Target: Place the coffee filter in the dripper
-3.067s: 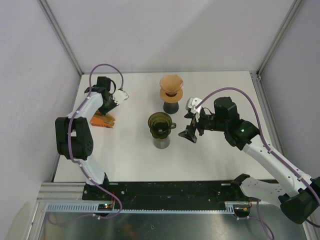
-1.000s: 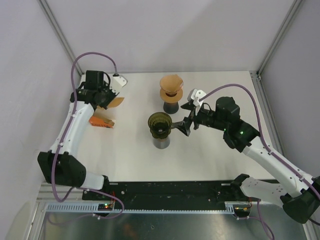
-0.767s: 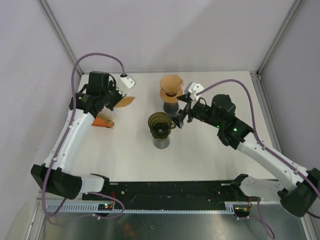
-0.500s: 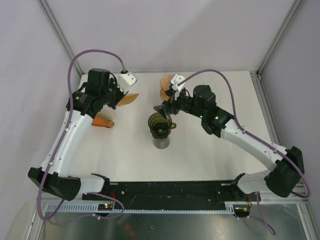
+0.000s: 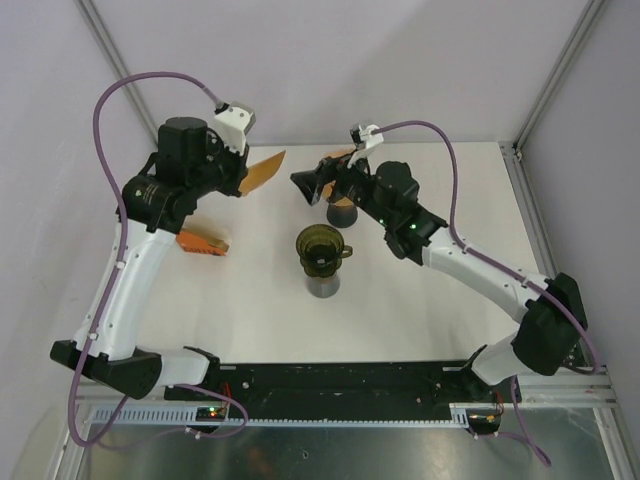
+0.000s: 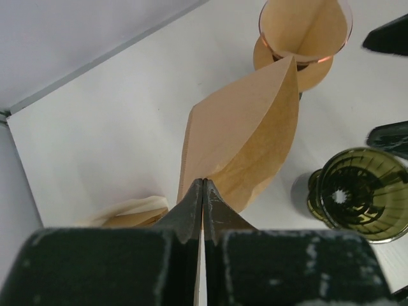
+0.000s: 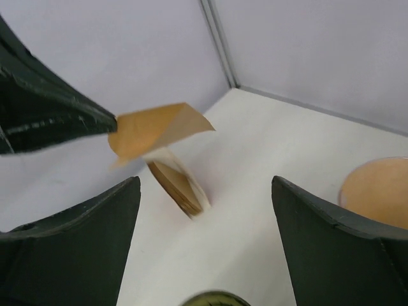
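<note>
Hanging above the bench's far-left part, the brown coffee filter (image 5: 262, 170) is pinched at its tip between the left gripper (image 6: 203, 191) fingers. The green dripper (image 5: 318, 247) stands mid-bench, well apart from it. The right gripper (image 5: 308, 181), fingers spread, hovers just beside the filter.

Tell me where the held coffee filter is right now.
Top view: the coffee filter hangs above the table's far left, pinched in the left gripper's shut jaws, its free end pointing toward the open right gripper.
</note>
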Tool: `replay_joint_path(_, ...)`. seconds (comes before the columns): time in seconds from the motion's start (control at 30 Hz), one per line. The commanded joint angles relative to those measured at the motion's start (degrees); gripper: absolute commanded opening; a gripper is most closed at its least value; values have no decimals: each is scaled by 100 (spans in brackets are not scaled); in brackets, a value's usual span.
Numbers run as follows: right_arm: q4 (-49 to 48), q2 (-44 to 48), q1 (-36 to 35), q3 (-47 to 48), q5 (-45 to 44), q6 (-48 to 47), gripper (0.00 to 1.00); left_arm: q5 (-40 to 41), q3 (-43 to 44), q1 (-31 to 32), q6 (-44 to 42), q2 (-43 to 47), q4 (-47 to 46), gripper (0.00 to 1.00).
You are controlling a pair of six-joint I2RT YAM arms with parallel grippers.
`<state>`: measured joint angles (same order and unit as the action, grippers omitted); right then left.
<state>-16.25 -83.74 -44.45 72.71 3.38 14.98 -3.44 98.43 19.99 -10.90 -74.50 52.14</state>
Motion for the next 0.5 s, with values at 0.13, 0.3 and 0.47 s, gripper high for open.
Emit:
replay_joint_path(0.13,-1079,-895,-179,854,-94,1533,86,565,-69,221,732,55,-766,0)
replay_joint_path(0.3,-1047,-1297,-270,1251,-94,1804,86,596,-62,256,824,38,-931,0)
replay_joint_path(0.47,-1020,-1592,-342,1463,-186,1873,85,565,-128,275,862,37,-1009,0)
